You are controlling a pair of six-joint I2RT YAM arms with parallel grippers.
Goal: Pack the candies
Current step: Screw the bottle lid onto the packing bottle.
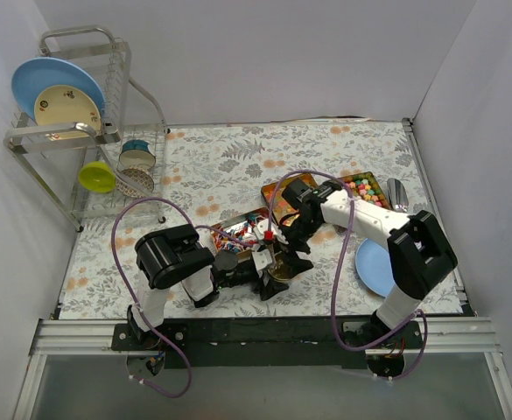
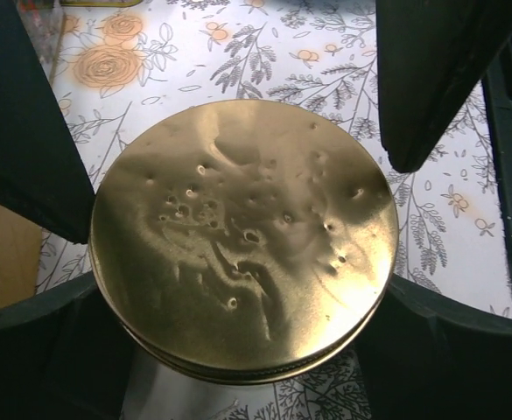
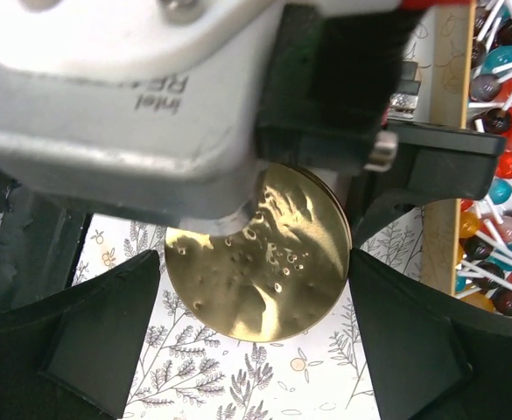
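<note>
A round gold lid [image 2: 242, 241] with a dented face sits on a jar on the flowered tablecloth between both grippers. My left gripper [image 2: 242, 350] is shut on its lower edges. My right gripper [image 3: 256, 289] is open, its fingers [image 3: 413, 332] close beside the lid [image 3: 260, 262]; the left wrist camera covers the lid's top there. In the top view the grippers meet near the front centre [image 1: 277, 258]. Candies lie in three trays: red, blue and white wrapped ones [image 1: 242, 232], orange gummies [image 1: 292, 194], pastel ones [image 1: 365, 188]. Coloured sweets [image 3: 501, 157] show at the right wrist view's right edge.
A dish rack [image 1: 89, 131] with plates, a green bowl [image 1: 98, 177] and a cup stands at the back left. A blue plate [image 1: 374, 267] lies by the right arm. Metal utensils lie near the right wall. A tray's wooden wall [image 3: 444, 175] is close to my right finger.
</note>
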